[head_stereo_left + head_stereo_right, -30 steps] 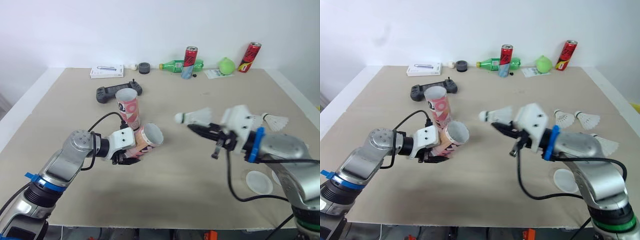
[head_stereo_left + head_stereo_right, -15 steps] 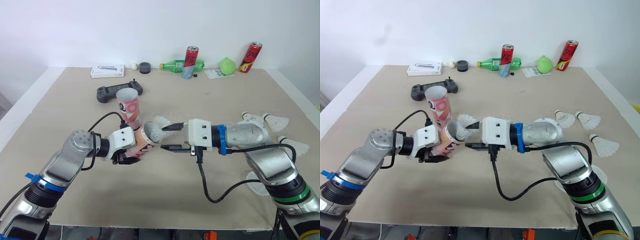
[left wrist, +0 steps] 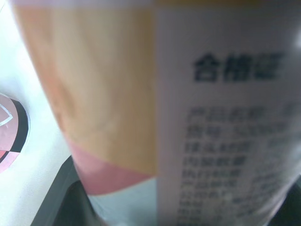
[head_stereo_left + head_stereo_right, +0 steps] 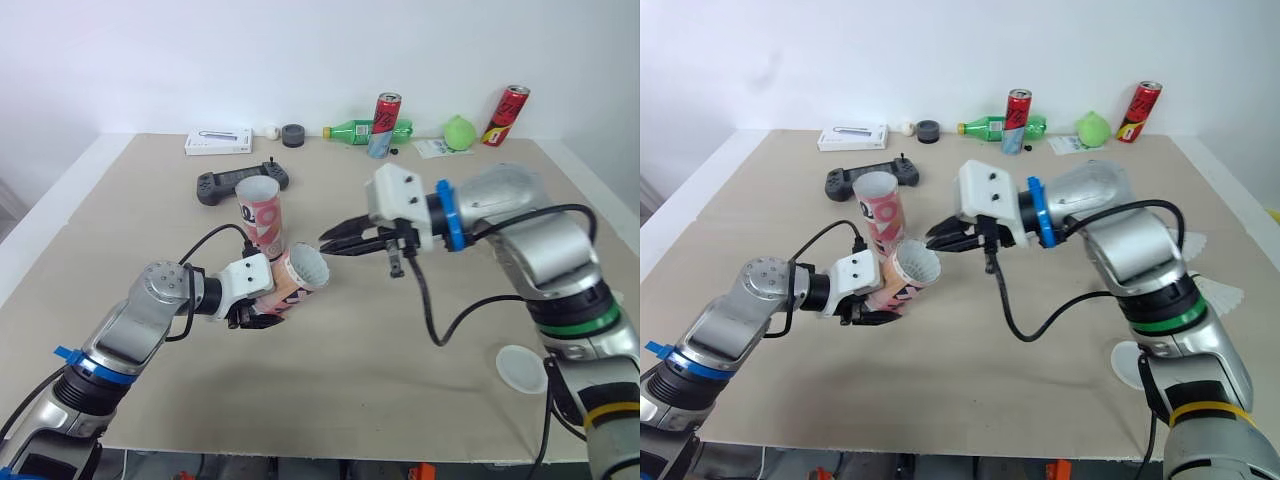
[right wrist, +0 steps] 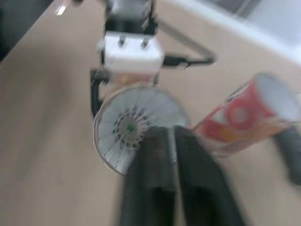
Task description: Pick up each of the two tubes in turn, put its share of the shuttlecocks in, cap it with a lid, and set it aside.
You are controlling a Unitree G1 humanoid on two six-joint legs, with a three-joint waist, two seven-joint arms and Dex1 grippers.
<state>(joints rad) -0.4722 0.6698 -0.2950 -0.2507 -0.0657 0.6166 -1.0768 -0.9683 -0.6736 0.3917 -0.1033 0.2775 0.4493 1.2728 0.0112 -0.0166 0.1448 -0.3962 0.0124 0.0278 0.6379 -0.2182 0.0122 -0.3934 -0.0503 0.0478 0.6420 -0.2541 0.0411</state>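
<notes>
My left gripper (image 4: pixel 262 305) is shut on a pink patterned tube (image 4: pixel 290 280) that is tilted, with its open mouth toward the right; its label shows close up (image 3: pixel 188 117) in the left wrist view. A shuttlecock (image 5: pixel 134 127) sits inside that mouth with its feathers outward. My right gripper (image 4: pixel 326 244) hovers just right of and above the mouth, fingers shut with nothing in them. A second tube (image 4: pixel 258 215) stands upright just behind. Three loose shuttlecocks (image 4: pixel 1220 295) lie at the far right, one partly behind my right arm. A white lid (image 4: pixel 520 368) lies near the front right.
A black game controller (image 4: pixel 240 182) lies behind the upright tube. Along the back edge are a white box (image 4: pixel 218 141), a black round piece (image 4: pixel 292 135), a green bottle (image 4: pixel 350 130), two red cans (image 4: pixel 385 125) and a green ball (image 4: pixel 460 130).
My right gripper carried a shuttlecock to the held tube, left it in the mouth, then drew back up and to the right and shut its fingers. My left gripper kept still.
</notes>
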